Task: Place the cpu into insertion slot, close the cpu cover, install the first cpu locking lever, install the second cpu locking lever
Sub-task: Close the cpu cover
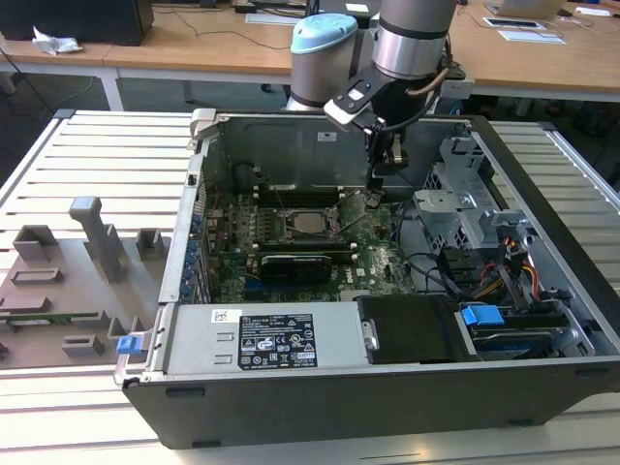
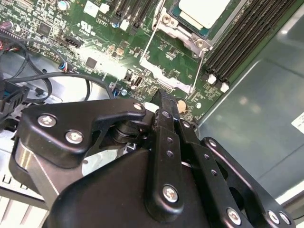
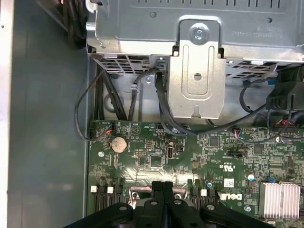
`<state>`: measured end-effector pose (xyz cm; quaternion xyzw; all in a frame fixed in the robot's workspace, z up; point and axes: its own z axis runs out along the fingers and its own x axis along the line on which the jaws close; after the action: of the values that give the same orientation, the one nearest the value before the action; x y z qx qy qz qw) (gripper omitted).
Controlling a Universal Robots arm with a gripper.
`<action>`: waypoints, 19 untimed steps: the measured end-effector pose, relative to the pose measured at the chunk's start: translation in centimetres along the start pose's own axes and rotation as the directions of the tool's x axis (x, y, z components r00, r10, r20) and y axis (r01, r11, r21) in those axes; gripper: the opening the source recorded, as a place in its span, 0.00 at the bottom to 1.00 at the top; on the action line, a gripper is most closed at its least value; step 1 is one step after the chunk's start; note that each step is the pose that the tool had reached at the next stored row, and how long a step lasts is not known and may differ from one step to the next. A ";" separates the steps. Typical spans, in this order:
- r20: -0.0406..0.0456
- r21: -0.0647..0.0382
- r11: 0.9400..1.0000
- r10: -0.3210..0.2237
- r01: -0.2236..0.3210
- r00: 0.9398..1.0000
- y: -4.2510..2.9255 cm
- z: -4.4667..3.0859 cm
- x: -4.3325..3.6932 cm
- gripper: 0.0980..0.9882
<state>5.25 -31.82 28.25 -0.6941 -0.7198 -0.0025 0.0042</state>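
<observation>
Gripper (image 1: 380,170) inside the open computer case (image 1: 320,412) on the slatted table (image 1: 107,145), hanging above the motherboard (image 3: 213,156), just to the exterior view's right of the insertion slot (image 1: 289,223); fingers (image 3: 156,191) pressed together in both wrist views, holding nothing; cpu (image 2: 206,9) seated flat in the slot, silver top upward, apart from the gripper; cpu cover (image 2: 167,80) swung open beside the slot, green board visible through its window; round coin cell (image 3: 118,143) and metal drive cage (image 3: 197,71) beyond the fingers in the first wrist view
</observation>
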 end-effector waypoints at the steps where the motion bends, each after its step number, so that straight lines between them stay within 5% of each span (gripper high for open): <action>1: 0.000 0.000 1.000 0.000 0.000 1.000 0.09 0.20 0.02 0.01; 9: 0.002 0.004 1.000 0.000 0.000 1.000 2.23 1.20 0.90 0.01; 19: 0.003 0.007 1.000 0.000 0.000 1.000 2.44 3.59 1.02 0.01</action>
<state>7.64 -30.68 24.66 -0.6940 -0.7200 0.0011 0.0057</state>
